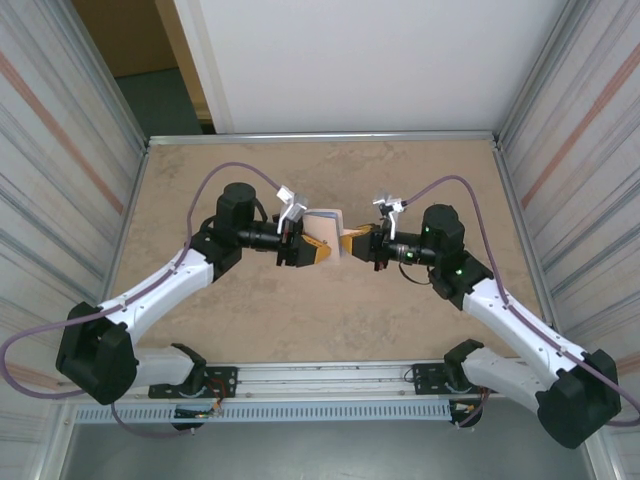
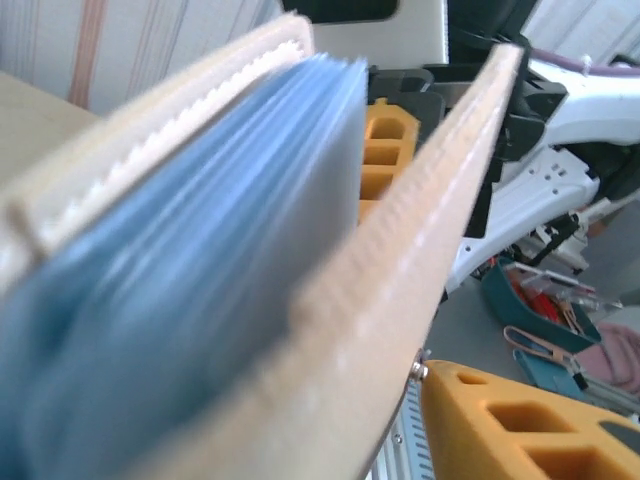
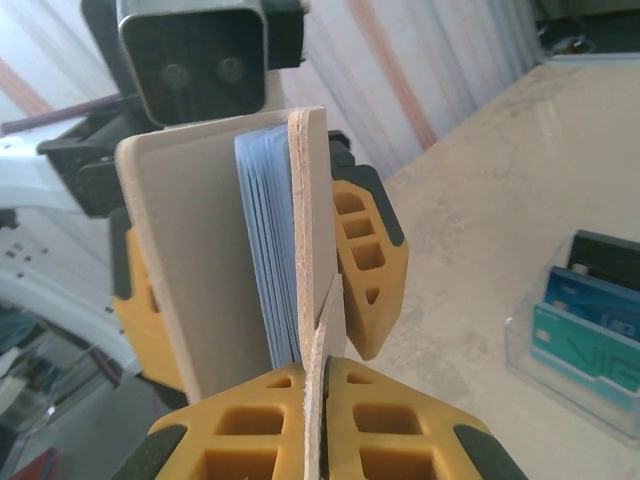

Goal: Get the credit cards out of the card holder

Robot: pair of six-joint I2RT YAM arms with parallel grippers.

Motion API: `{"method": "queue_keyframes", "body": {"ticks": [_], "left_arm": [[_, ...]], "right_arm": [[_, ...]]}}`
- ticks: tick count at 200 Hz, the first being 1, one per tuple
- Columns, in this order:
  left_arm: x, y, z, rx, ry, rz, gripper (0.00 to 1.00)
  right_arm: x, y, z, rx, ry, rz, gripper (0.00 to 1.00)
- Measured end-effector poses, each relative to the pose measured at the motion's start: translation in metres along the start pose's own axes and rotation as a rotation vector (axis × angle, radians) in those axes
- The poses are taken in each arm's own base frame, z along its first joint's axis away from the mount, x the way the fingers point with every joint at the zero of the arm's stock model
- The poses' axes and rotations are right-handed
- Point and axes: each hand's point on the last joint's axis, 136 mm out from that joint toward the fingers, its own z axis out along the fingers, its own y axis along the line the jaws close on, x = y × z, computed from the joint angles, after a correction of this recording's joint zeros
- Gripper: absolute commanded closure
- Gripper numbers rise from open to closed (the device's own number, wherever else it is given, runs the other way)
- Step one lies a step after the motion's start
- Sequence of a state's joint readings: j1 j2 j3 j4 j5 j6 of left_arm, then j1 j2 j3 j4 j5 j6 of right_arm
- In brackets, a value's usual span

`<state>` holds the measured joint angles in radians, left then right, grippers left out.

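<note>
The beige card holder (image 1: 325, 222) hangs above the table's middle, between both arms. It stands splayed open, showing pale blue-grey inner sleeves (image 3: 265, 240). My right gripper (image 3: 325, 378) is shut on its thin closing tab (image 3: 327, 320). My left gripper (image 1: 317, 250) is open, with one yellow finger (image 3: 368, 270) outside each cover and the card holder (image 2: 390, 290) between them. Black, blue and teal credit cards (image 3: 590, 300) stand in a clear stand on the table. I cannot tell whether any cards sit inside the sleeves.
The clear plastic stand (image 3: 520, 355) rests on the beige tabletop (image 1: 330, 320). Corrugated walls (image 1: 60, 150) close in the left and right sides, and a white panel stands at the back. A metal rail (image 1: 320, 375) runs along the near edge.
</note>
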<state>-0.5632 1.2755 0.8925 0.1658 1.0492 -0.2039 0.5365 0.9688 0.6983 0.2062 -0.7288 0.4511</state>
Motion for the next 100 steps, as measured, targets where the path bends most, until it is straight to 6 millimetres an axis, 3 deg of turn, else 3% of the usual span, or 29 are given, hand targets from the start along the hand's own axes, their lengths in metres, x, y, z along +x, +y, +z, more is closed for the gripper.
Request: {"method": "queue_keyframes", "body": {"ticks": [100], "left_arm": [[0.003,0.020,0.019,-0.090,0.007,-0.034,0.01]], "right_arm": [[0.001,-0.042,-0.019,0.298,-0.048,0.046,1.00]]}}
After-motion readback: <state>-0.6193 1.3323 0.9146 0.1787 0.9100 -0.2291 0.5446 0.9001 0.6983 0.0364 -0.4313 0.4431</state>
